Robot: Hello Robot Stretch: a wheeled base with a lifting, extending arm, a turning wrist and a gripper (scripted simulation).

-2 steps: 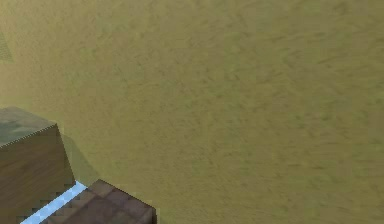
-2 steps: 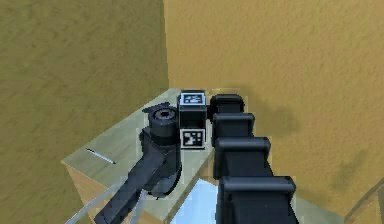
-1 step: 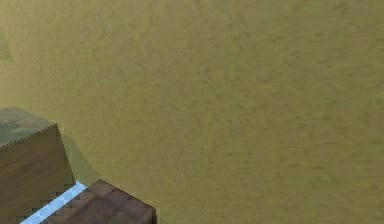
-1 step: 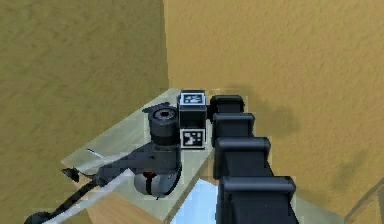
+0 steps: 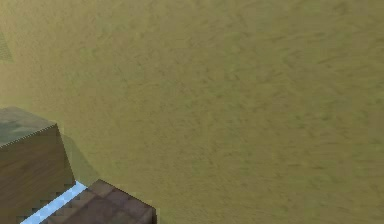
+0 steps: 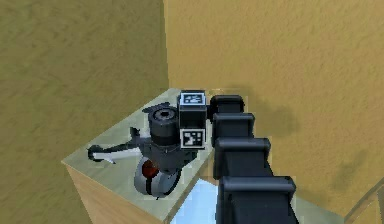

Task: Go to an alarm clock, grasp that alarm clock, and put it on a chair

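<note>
In the arm side view my dark arm (image 6: 245, 160) reaches up from the bottom edge, over a wooden nightstand (image 6: 128, 130) with a pale top. The gripper (image 6: 105, 152) sits left of the two white marker squares (image 6: 192, 118), its thin fingers lying low over the tabletop. A small round white object with a red middle (image 6: 155, 178), possibly the alarm clock, is just under the gripper's body by the stand's near edge. I cannot tell whether the gripper holds anything.
Yellow walls (image 6: 70, 60) meet in a corner close behind the nightstand. In the forward view a wooden box (image 5: 28, 165) stands at the lower left. Beside it is a dark brown surface with a pale blue strip (image 5: 105, 205), in front of a yellow wall (image 5: 230, 90).
</note>
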